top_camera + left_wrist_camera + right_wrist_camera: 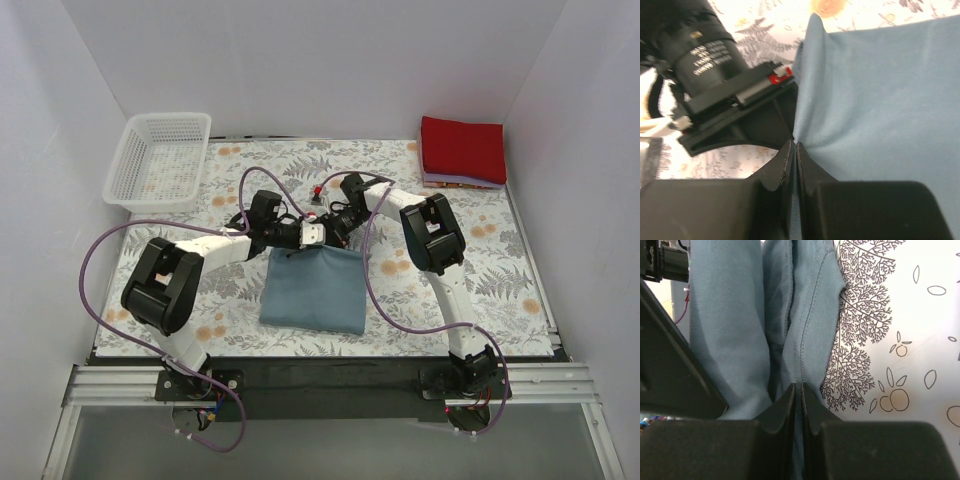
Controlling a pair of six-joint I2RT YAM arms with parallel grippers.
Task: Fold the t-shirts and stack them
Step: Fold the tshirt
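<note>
The left gripper (794,150) and right gripper (798,390) each pinch the far edge of the slate-blue t-shirt (315,290) on a floral tablecloth (505,265).

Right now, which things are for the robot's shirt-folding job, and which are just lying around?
For the job: slate-blue t-shirt, pinched by left end effector and right end effector; red folded t-shirt; lavender-pink t-shirt under it.
Just lying about: white mesh basket; floral tablecloth.

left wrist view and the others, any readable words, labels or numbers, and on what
White print in several lines on the black cylindrical housing: too blurred to read.
Slate-blue cloth t-shirt and floral-print tablecloth: no text.
Top and right wrist views: nothing readable.
</note>
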